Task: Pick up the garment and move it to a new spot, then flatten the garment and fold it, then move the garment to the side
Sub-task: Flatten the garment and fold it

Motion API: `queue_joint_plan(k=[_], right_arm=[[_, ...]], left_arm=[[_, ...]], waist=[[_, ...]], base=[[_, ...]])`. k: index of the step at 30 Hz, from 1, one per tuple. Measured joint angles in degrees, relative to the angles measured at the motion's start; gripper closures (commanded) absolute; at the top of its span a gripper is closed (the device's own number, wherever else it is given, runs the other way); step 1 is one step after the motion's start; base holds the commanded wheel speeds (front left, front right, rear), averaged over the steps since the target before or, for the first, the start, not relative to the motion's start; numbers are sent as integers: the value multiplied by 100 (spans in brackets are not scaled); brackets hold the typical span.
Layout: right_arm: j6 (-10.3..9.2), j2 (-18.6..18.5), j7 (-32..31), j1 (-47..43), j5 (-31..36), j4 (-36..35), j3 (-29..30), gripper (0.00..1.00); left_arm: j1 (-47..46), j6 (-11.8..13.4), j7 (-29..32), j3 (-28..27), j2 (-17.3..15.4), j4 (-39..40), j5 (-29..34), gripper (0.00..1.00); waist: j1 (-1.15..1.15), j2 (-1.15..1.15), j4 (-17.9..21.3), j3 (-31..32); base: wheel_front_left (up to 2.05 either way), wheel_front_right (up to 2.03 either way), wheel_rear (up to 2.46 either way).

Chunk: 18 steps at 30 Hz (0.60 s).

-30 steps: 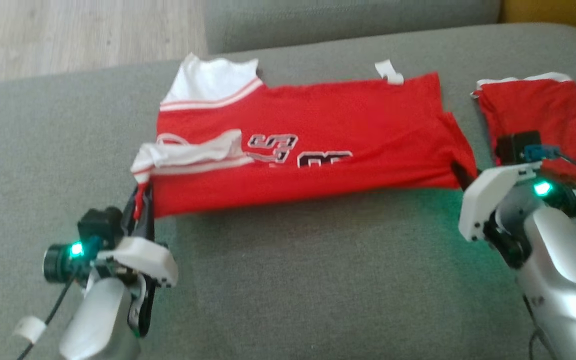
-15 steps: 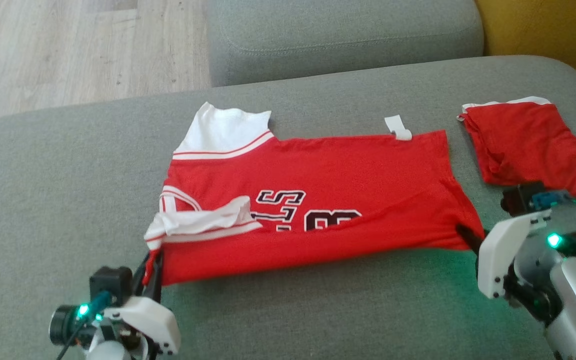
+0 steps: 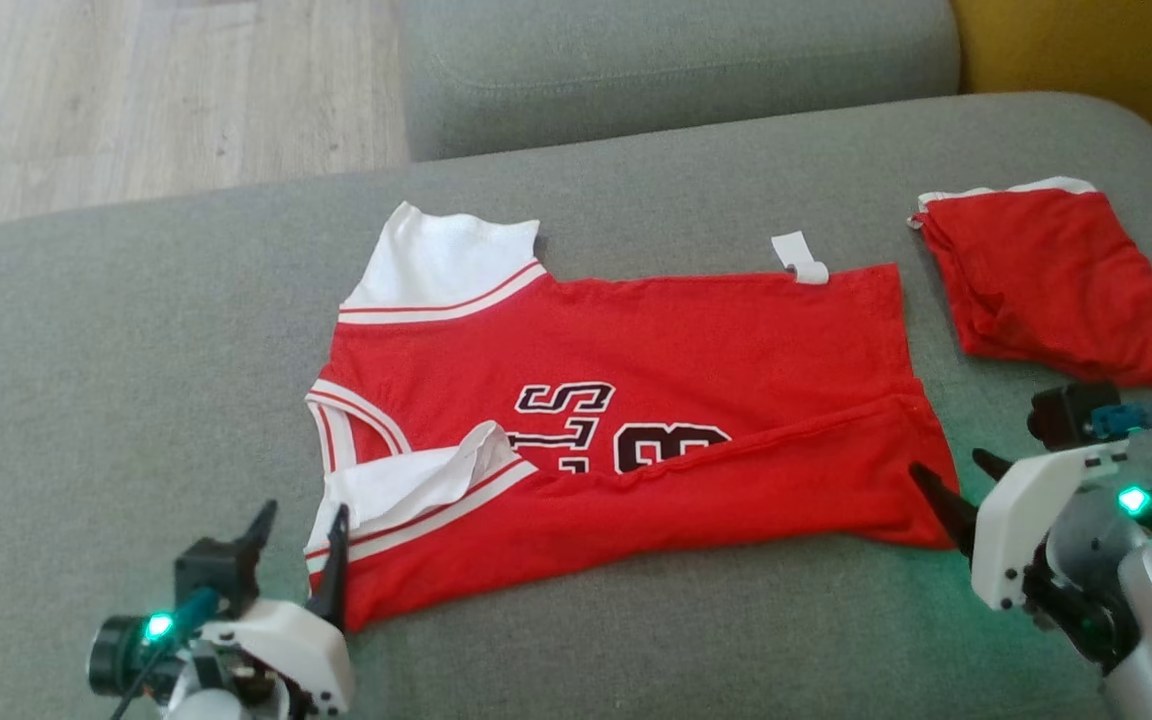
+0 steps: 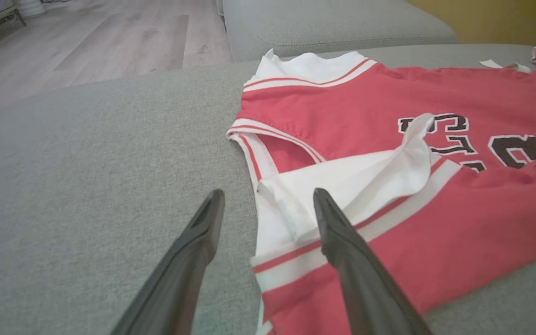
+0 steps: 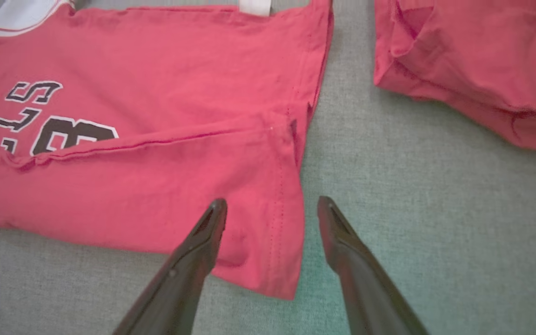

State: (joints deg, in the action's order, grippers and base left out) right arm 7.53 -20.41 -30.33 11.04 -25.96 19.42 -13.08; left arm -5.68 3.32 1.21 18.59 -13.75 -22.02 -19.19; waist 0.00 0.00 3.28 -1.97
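Observation:
The garment is a red jersey with white sleeves and black lettering, lying on the grey cushion with its near long edge folded over onto the front. My left gripper stands open at the jersey's near left corner, fingers astride the white sleeve edge. At the near right corner of the garment, my right gripper is open, its fingers either side of the hem and nothing held.
A second red cloth, folded, lies on the cushion at the far right. Another grey cushion sits behind. Wooden floor shows at the far left, a yellow wall at the far right.
Both grippers, shut on the garment's near corners before, have opened and let the folded edge drop onto the jersey. The camera view has also shifted.

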Motion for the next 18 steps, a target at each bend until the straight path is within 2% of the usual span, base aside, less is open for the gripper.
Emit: queue_joint_plan(k=[3,9,13,18], right_arm=[[0,102,278,26,247,-98,233,0],[0,415,1289,466,858,-250,702,0],[0,599,1794,790,1114,-270,808,0],[0,745,2136,1282,1262,-269,810,0]], left_arm=[[-79,27,-214,-53,-16,94,0,0],[-722,-59,-630,-86,-30,382,4,0],[-1337,-309,-598,-12,-148,421,86,0],[-2516,-759,-86,68,-450,130,109,0]], waist=[[0,0,20,-90],[0,0,88,-352],[1,0,162,-591],[1,0,301,-1007]], base=[[0,0,0],[0,0,0],[0,0,0],[0,0,0]])
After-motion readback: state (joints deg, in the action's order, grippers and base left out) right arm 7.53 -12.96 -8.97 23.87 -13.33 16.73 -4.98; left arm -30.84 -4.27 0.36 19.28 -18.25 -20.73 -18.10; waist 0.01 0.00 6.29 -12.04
